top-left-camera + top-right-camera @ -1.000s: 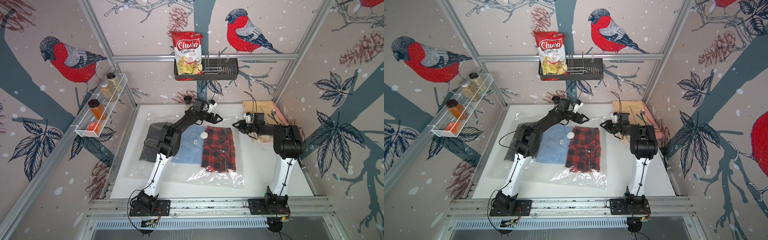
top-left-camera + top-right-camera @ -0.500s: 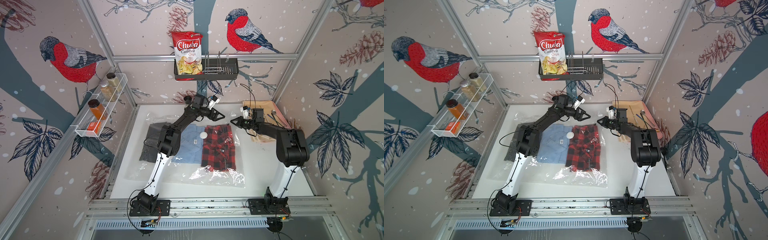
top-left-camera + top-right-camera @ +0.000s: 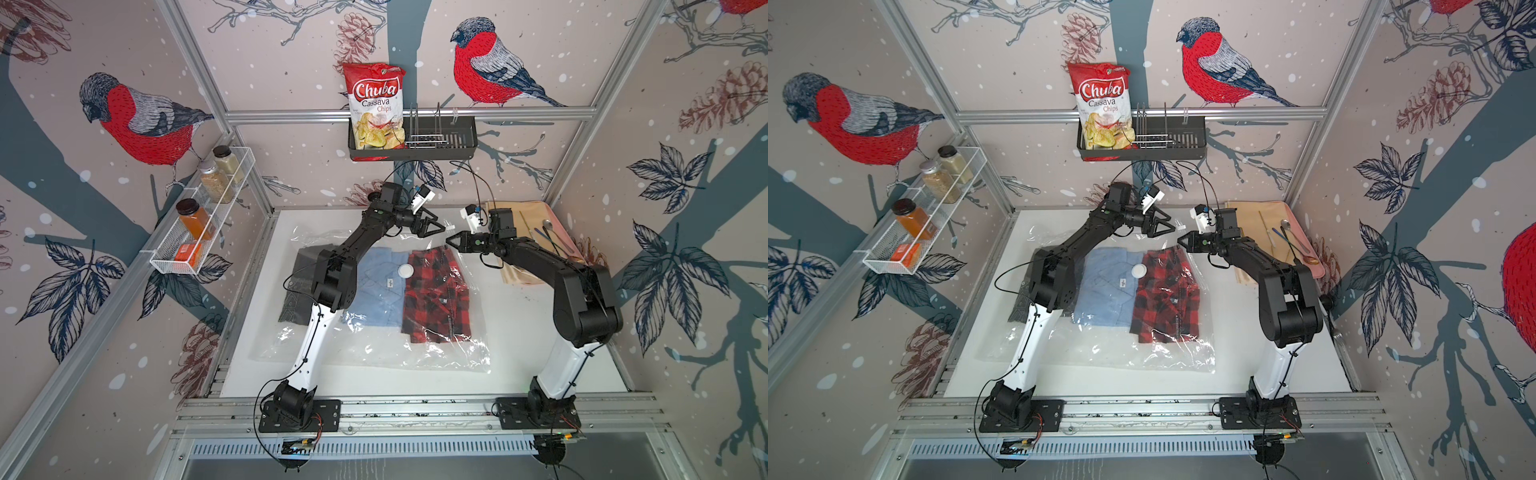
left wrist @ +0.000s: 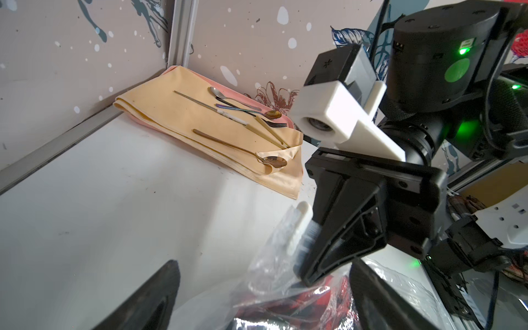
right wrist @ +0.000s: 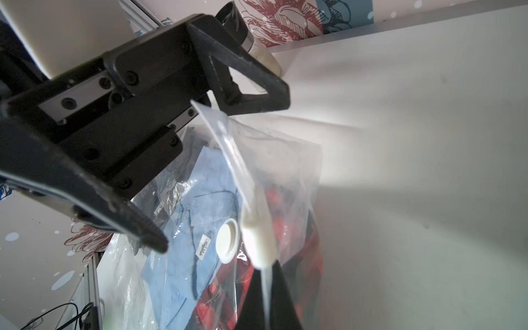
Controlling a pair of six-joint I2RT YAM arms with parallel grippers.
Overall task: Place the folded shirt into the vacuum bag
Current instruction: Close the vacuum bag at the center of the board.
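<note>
The vacuum bag (image 3: 374, 353) lies flat on the white table, clear and crinkly, with its white valve cap (image 3: 406, 271) on top. Inside it lie a red plaid folded shirt (image 3: 436, 291), a light blue one (image 3: 378, 291) and a dark grey one (image 3: 299, 282). My right gripper (image 3: 448, 241) (image 5: 268, 274) is shut on the bag's far edge strip, just below a white slider clip (image 5: 258, 243). It holds that edge up off the table. My left gripper (image 3: 441, 230) (image 4: 263, 265) faces it, open, with the raised bag edge running between its jaws.
A beige cloth (image 3: 536, 249) with several pieces of cutlery lies at the back right corner. A chips bag (image 3: 374, 108) stands in a black rack on the back wall. A wire shelf (image 3: 199, 232) with spice jars hangs on the left wall.
My right gripper has shut on the bag's edge and moved left toward the left gripper, lifting the edge. The left gripper rose and stayed open.
</note>
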